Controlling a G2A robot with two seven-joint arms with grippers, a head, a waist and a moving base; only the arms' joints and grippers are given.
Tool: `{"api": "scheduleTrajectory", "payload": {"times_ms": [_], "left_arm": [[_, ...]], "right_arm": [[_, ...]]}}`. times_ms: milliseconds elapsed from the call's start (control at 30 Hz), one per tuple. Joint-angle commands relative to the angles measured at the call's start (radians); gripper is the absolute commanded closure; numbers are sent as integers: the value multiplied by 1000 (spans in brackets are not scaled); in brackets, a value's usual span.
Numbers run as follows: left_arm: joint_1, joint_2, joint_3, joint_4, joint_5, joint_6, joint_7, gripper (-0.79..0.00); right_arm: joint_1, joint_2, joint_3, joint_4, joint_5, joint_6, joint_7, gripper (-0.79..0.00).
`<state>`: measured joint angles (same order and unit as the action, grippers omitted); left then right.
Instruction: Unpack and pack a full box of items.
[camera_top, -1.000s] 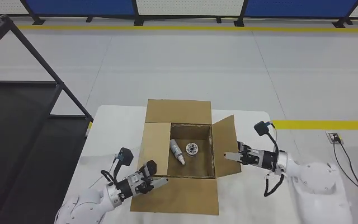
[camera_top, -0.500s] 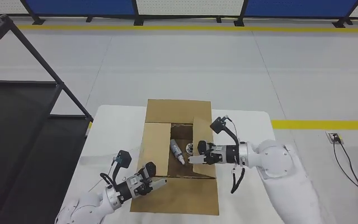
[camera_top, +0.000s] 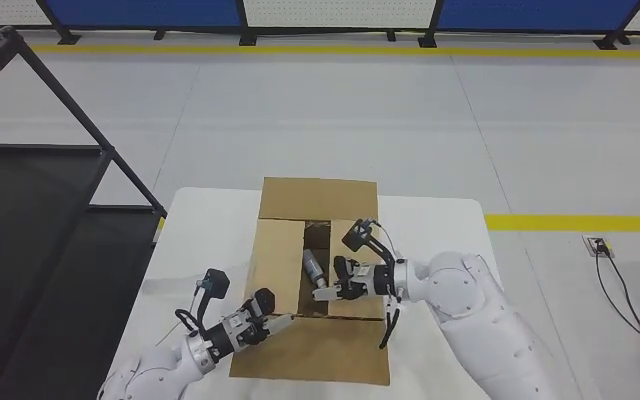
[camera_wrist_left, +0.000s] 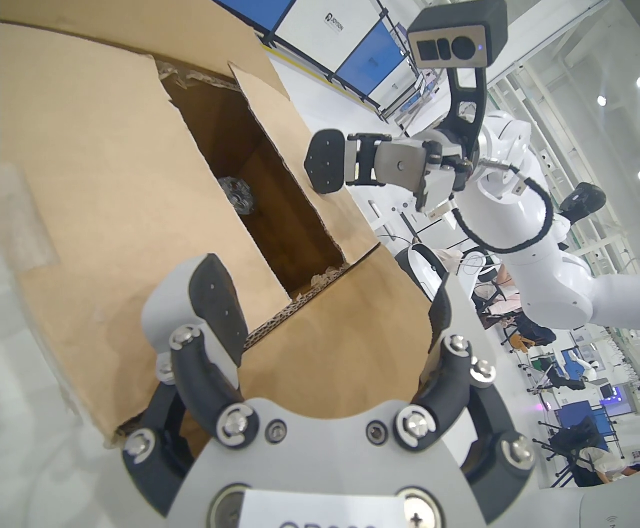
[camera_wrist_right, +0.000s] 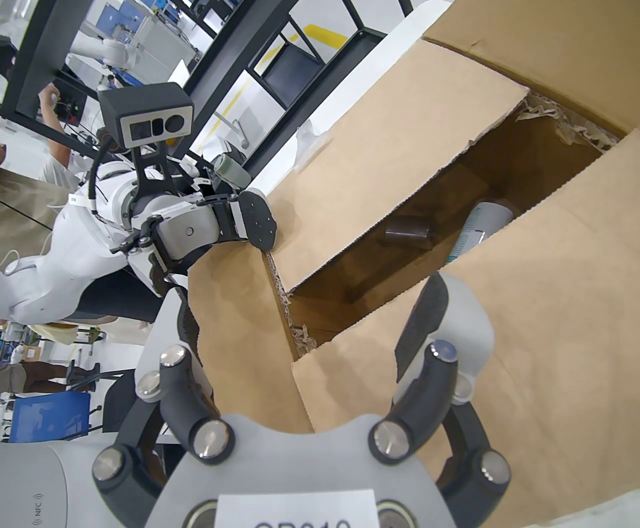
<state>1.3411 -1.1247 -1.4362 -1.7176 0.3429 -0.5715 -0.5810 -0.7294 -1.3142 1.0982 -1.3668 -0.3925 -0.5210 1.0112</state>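
Quick rundown from us: the brown cardboard box (camera_top: 320, 200) sits in the middle of the white surface (camera_top: 200, 230), between the two arms. Its left flap (camera_top: 280, 258) is folded in over one side of the opening and its right flap (camera_top: 358, 250) is tipped in over the other side, so there's just a narrow slot between them. The near flap (camera_top: 320, 350) hangs out toward the robot. Through the slot we can see a grey bottle with a white cap (camera_top: 314, 268) lying on the box floor. From the right wrist camera there's also a small dark cylinder (camera_wrist_right: 407, 232) just beside it. The left wrist camera catches a small clear faceted round piece (camera_wrist_left: 237, 195) down in there too. The right gripper (camera_top: 325, 292) hovers over the inner edge of the right flap, right above the slot. Its fingers (camera_wrist_right: 435, 320) are spread wide with nothing pinched between them. We can't tell if it's actually touching the cardboard. The left gripper (camera_top: 280, 322) is down at the left corner of the near flap. Its fingers (camera_wrist_left: 215, 305) are also spread wide, with the flap's cardboard sitting between them but not clamped.
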Motion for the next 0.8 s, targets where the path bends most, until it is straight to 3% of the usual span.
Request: {"api": "scheduleTrajectory", "payload": {"times_ms": [0,333,767], "left_arm": [[-1,1,2,0,1,4,4,-785],[-2,5,8,-3,1,18,22,-785],[-1,10,-4,1,-39,-18,63,-785]], "right_arm": [[2,0,-11,2,-18,-4,-15,-785],[26,-4,-70,24,-104,43,-62,-785],[49,-2,-77,70,-68,44,-113,-785]]}}
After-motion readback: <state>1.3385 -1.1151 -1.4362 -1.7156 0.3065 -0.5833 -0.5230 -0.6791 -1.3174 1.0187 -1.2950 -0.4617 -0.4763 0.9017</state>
